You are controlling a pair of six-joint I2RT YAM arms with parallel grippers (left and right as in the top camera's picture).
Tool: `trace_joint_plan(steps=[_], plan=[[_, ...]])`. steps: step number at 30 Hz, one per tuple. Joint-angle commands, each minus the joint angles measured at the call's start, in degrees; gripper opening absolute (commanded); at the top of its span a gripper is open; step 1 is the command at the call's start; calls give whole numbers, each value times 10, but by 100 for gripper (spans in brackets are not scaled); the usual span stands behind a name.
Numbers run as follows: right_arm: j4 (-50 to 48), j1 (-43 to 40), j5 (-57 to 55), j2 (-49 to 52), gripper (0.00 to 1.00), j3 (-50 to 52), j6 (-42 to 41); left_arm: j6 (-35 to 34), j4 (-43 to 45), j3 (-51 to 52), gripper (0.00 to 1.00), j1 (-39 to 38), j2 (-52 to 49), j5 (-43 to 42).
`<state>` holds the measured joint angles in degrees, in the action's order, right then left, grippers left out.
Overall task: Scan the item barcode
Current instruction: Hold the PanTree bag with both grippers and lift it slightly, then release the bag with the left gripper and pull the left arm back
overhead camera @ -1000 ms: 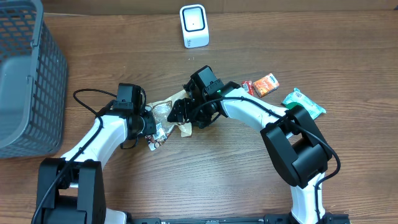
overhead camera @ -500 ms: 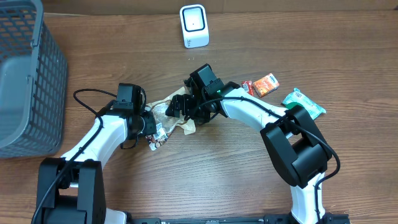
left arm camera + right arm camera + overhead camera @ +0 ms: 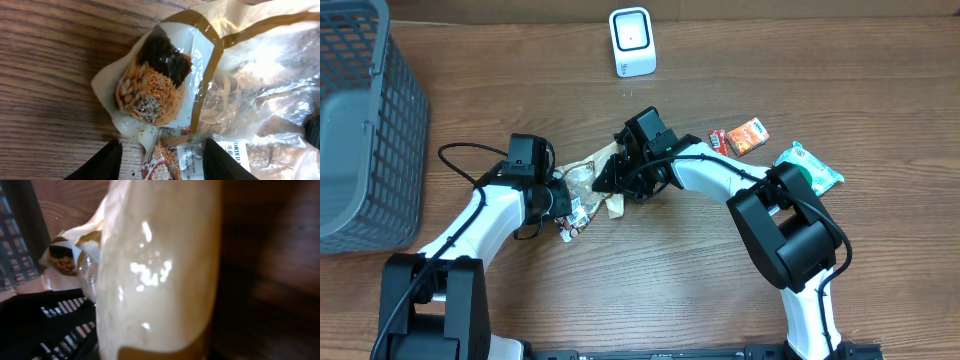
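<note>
The item is a clear and cream snack bag point(image 3: 585, 180) with brown trim, lying between both arms at mid-table. My left gripper point(image 3: 568, 205) stands part open over its lower end. In the left wrist view the bag point(image 3: 165, 75) shows nuts and a white printed label, with its crumpled end between the black fingers point(image 3: 107, 160). My right gripper point(image 3: 608, 180) is closing on the bag's upper right edge. In the right wrist view the glossy bag point(image 3: 155, 270) fills the middle of the frame and hides the fingers. The white scanner point(image 3: 632, 42) stands at the back centre, apart from the bag.
A grey mesh basket point(image 3: 360, 130) stands at the far left. A red and orange packet point(image 3: 740, 137) and a green packet point(image 3: 810, 165) lie to the right of the arms.
My right gripper stood wide open over the bag half a second ago and is now closing on its edge. The left arm and its end of the bag have not moved.
</note>
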<state>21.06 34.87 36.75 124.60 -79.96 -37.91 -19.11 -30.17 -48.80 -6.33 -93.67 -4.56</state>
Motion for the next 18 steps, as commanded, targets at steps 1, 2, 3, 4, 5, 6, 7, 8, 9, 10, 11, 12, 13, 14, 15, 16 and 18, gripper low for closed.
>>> trace_joint_plan(steps=[1,2,3,4,5,6,7,8,9,10,11,12,13,14,15,16,18], plan=[[10,-1,2,9,22,2,4,13,-6,10,45,-5,-22,7],[14,-3,3,9,21,2,4,14,-6,10,45,-5,-22,7],[21,-5,3,9,20,2,4,14,-6,10,45,-5,-22,7],[29,-6,3,9,20,2,4,14,-6,10,45,-5,-22,7],[38,-8,3,9,20,2,4,14,-6,10,45,-5,-22,7],[49,-10,3,9,18,2,4,14,-5,10,45,-5,-22,8],[56,-12,5,9,12,1,5,13,-4,10,45,-5,-22,11],[63,-14,5,9,9,2,9,13,-3,10,45,-5,-22,18],[68,-16,6,9,4,1,22,13,-2,10,45,-5,-22,28],[72,-19,12,9,4,1,40,13,-2,10,45,-5,-22,35],[75,-21,22,9,4,1,54,13,-1,10,45,-5,-22,42],[78,-24,35,9,4,1,67,13,0,10,45,-5,-22,48],[80,-26,45,9,4,1,71,13,1,10,45,-4,-22,51],[80,-28,56,9,4,1,77,13,2,10,46,-4,-22,52],[80,-29,64,9,4,1,84,13,5,10,46,-4,-22,52],[80,-30,71,8,4,1,96,14,7,10,46,-4,-22,52],[82,-30,76,3,4,1,120,20,10,9,44,-4,-22,52]])
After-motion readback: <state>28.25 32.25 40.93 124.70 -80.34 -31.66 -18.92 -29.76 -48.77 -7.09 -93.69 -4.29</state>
